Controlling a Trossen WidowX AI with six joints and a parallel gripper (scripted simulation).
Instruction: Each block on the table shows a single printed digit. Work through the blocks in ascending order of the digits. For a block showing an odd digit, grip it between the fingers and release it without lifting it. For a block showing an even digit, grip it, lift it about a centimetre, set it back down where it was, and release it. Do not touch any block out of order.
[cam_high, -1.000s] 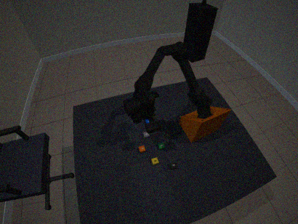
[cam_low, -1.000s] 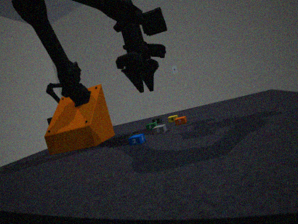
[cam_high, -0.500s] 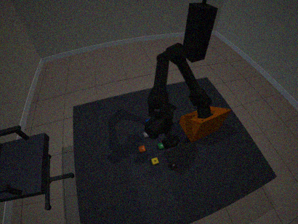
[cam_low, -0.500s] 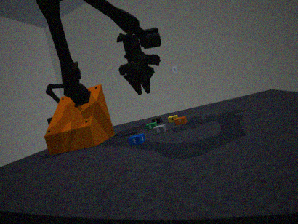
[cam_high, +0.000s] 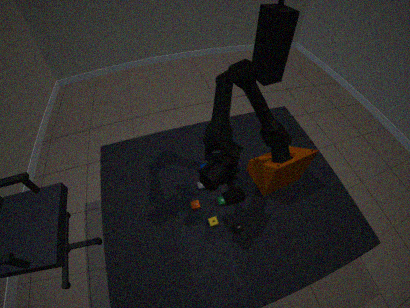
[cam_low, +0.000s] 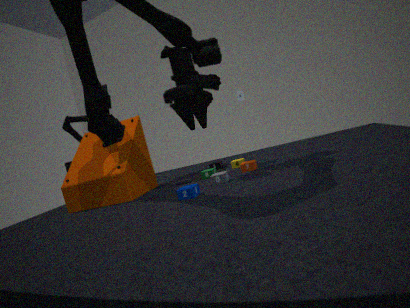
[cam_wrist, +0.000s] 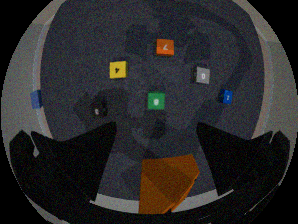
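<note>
My gripper (cam_low: 199, 127) (cam_wrist: 157, 126) is open and empty, high above the blocks. In the wrist view a green block (cam_high: 221, 200) (cam_low: 208, 173) (cam_wrist: 156, 101) lies just beyond the gap between the fingertips; its digit is unclear. An orange block (cam_high: 195, 204) (cam_low: 248, 166) (cam_wrist: 165, 47) shows 7. A yellow block (cam_high: 213, 221) (cam_low: 237, 163) (cam_wrist: 118, 70) shows 4. A white block (cam_high: 200, 185) (cam_low: 220, 176) (cam_wrist: 202, 75) shows 0. A blue block (cam_high: 203, 165) (cam_low: 188, 192) (cam_wrist: 227, 97) shows 2. A black block (cam_high: 239, 227) (cam_low: 216, 165) (cam_wrist: 99, 109) has an unclear digit.
The arm's orange base (cam_high: 280, 172) (cam_low: 110, 170) (cam_wrist: 167, 182) stands on the dark mat (cam_high: 310, 250). In the top view a dark chair-like object (cam_high: 32, 227) is at the left, off the mat, and the arm partly covers the blue block.
</note>
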